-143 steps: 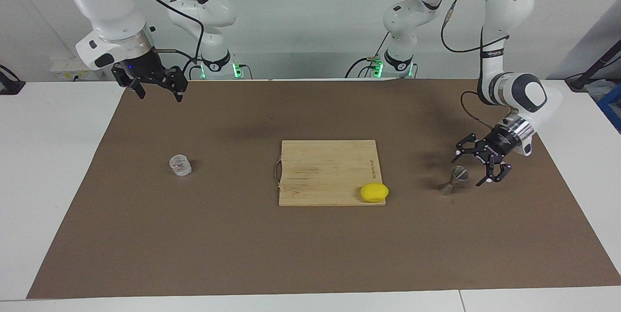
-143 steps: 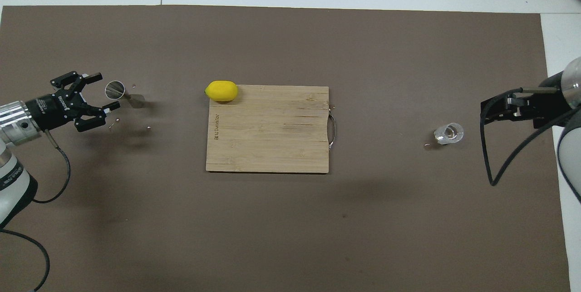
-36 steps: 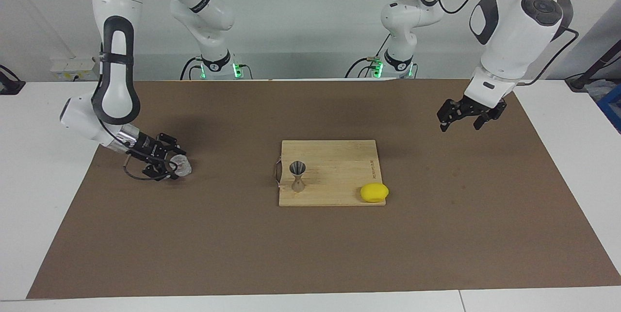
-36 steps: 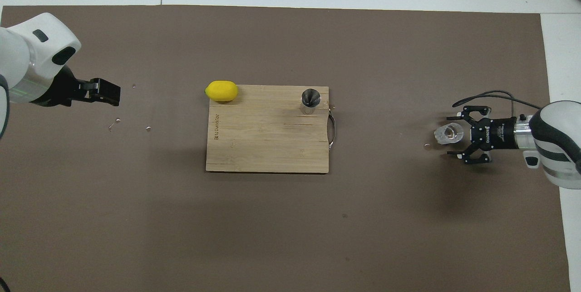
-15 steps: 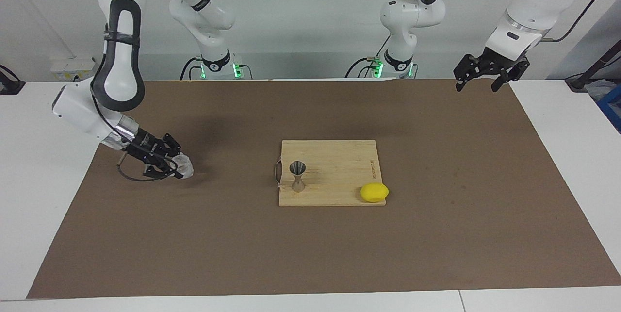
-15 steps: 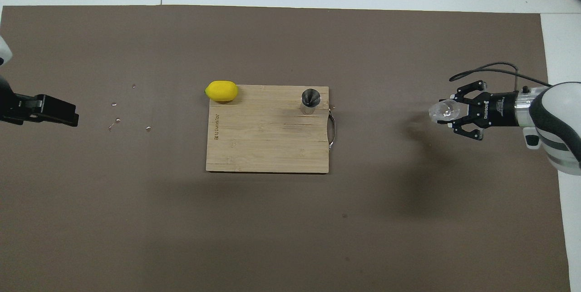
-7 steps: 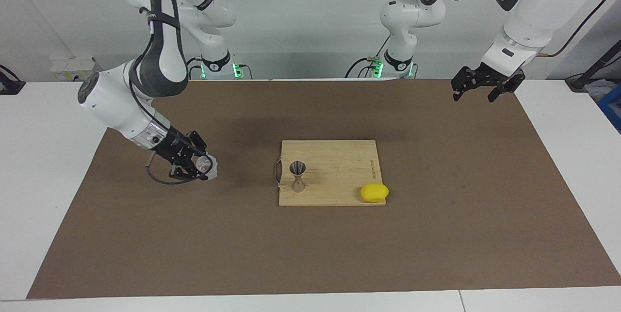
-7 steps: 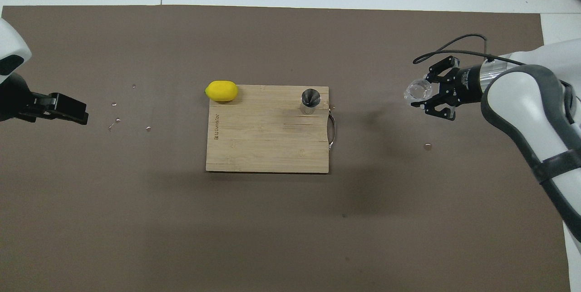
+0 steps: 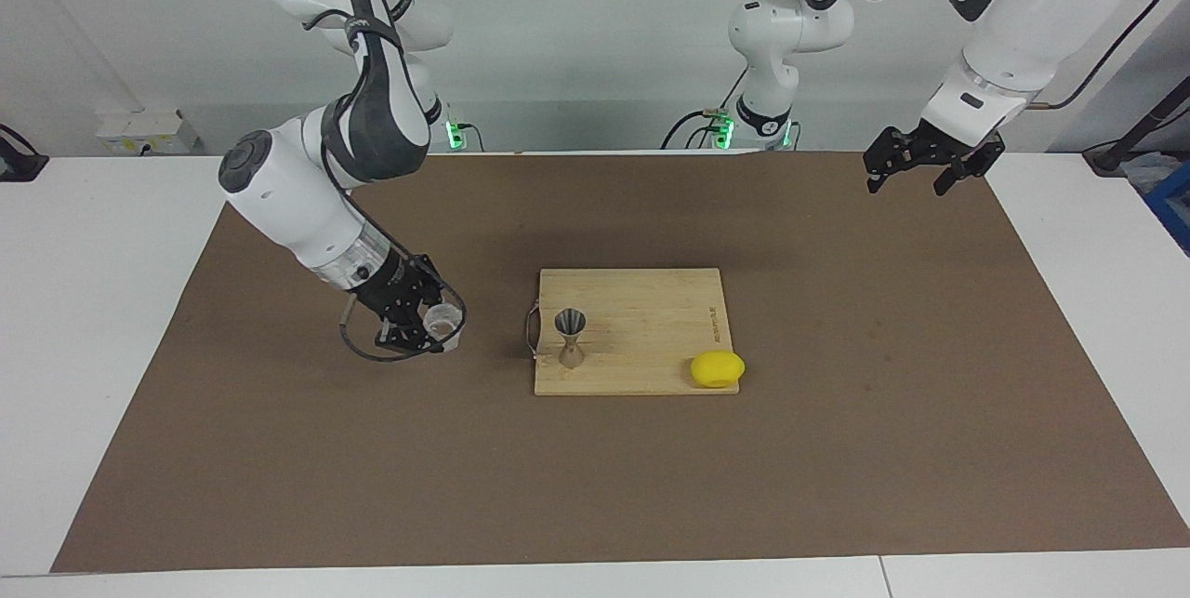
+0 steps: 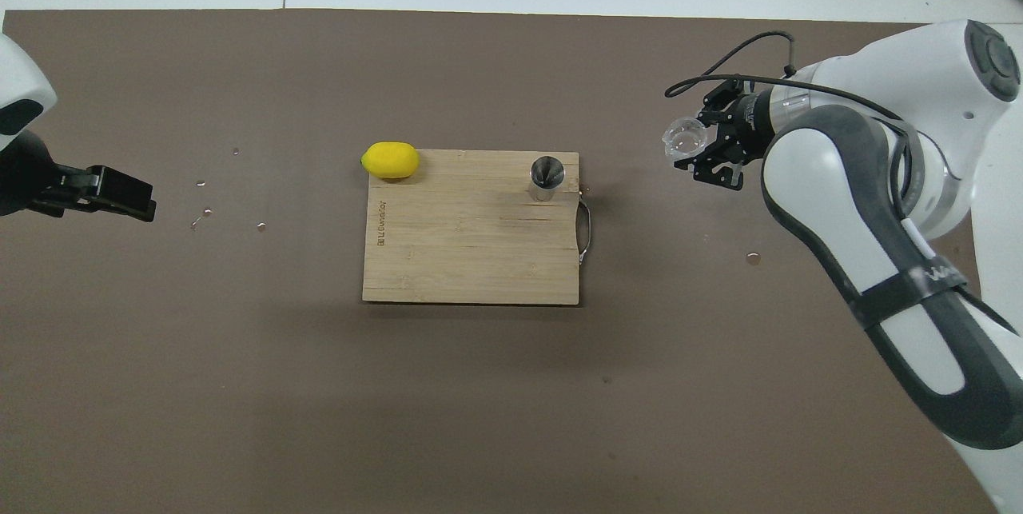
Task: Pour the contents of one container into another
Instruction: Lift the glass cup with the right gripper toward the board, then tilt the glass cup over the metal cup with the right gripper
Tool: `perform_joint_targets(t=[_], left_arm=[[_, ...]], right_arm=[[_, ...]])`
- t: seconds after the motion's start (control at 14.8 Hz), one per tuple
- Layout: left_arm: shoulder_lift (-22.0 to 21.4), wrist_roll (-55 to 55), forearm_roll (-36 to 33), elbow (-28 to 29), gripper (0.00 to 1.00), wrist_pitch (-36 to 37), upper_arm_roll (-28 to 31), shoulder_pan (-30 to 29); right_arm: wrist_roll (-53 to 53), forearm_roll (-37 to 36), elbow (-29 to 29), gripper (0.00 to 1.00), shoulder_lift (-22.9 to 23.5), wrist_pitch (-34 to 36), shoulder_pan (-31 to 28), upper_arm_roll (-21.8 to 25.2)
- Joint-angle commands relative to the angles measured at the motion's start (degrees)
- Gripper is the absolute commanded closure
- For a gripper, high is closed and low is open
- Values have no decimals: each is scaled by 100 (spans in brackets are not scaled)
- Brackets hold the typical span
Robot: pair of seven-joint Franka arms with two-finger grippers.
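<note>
We are holding the glass cup (image 9: 443,323) clamped between the right gripper (image 9: 429,326)'s fingers (image 9: 409,334), over the brown mat beside the cutting board (image 9: 641,300). The jigger (image 9: 569,338) is standing upright on that board, near the handle. The left gripper (image 9: 920,166) is waiting, fingers spread and empty, above the tabletop (image 9: 93,235).

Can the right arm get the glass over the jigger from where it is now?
Probably yes. The right gripper holds the glass above the mat, and nothing stands between it and the jigger on the board.
</note>
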State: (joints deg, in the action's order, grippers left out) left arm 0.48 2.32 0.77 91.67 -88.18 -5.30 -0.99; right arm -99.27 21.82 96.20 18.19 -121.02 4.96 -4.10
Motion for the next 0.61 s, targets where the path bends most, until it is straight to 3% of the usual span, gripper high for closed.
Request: perform_joint_targets(t=[0.0,0.2,0.54], left_arm=[[-163,58,46,185,0,-103,73,47],[-163,58,46,185,0,-103,73,55],[-163,58,46,185,0,-103,73,55]], right_arm=[[-373,-300,-243,100,193,-27,250,-3],[-935,-668,-803,100,448,25,549,-3],[-1270,-1117,-1033,100,685,78,980,6]])
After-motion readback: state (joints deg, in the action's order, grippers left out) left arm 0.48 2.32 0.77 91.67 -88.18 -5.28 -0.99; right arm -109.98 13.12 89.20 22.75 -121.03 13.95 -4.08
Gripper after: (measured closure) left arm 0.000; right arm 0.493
